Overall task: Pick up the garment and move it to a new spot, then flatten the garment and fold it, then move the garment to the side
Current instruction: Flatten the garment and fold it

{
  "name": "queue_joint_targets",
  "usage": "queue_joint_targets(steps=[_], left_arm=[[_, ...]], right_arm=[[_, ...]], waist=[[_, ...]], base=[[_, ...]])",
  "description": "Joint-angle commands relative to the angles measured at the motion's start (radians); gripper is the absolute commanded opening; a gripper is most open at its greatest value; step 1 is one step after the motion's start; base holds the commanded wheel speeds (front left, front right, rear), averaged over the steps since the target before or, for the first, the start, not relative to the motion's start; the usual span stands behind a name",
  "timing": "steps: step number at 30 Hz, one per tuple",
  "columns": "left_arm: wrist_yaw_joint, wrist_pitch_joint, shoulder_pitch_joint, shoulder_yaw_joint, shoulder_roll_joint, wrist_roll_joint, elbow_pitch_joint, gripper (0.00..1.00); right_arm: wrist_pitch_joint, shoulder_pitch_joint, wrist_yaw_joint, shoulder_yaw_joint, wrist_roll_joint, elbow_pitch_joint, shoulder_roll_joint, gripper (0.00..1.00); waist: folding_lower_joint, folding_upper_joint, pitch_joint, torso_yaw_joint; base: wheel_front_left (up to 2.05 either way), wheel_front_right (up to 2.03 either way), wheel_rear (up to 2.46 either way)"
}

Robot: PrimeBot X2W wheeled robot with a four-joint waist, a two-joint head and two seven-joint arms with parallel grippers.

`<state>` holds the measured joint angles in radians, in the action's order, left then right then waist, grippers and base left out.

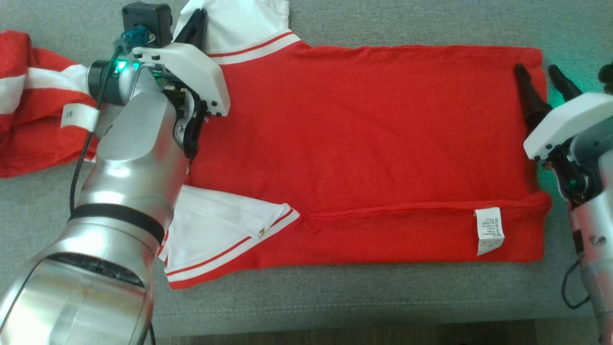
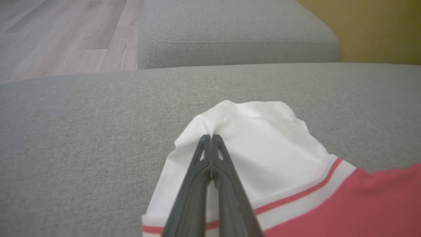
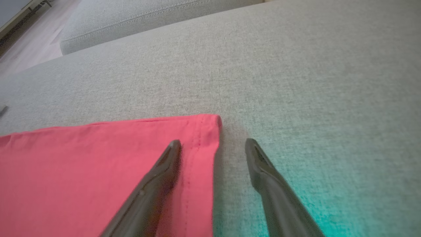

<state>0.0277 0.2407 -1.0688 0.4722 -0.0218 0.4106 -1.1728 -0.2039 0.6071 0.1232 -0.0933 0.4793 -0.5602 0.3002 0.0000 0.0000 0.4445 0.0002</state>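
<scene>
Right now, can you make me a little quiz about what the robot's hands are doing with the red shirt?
1. True or false: the left hand is shut on the white sleeve.
2. Pick one. The right hand is:
A) shut tight on a label
B) open, with the edge of the red garment between its fingers
C) lifting the shirt high in the air
3. Fill the gap: the shirt lies spread out on a grey ____.

Key:
1. True.
2. B.
3. sofa.
</scene>
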Motion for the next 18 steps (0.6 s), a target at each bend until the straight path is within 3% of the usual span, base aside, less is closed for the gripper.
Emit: queue_joint_targets(steps=[1,7,18], left_arm=[[-0.003,0.015,-0.015,-0.008,-0.029,0.014,0.039,0.00],[-0.025,0.020,0.006,-0.004,-0.029,0.019,0.121,0.00],[-0.066,0.021,0.248,-0.091,-0.077,-0.067,0.541,0.00]], right_arm=[[-0.004,0.031,0.008,-0.030,0.016,0.003,0.021,0.02],[0.075,0.070,0.008,-0.082,0.047,-0.014,0.044,0.00],[0.201,-0.059,0.008,-0.091,0.094,0.130,0.079,0.00]], waist=[[0.0000,0.0000,0.000,0.001],[0.0000,0.0000,-0.008,0.006],[0.0000,0.0000,-0.069,0.012]], base=[[0.00,0.00,0.00],[0.00,0.00,0.00],[0.00,0.00,0.00]])
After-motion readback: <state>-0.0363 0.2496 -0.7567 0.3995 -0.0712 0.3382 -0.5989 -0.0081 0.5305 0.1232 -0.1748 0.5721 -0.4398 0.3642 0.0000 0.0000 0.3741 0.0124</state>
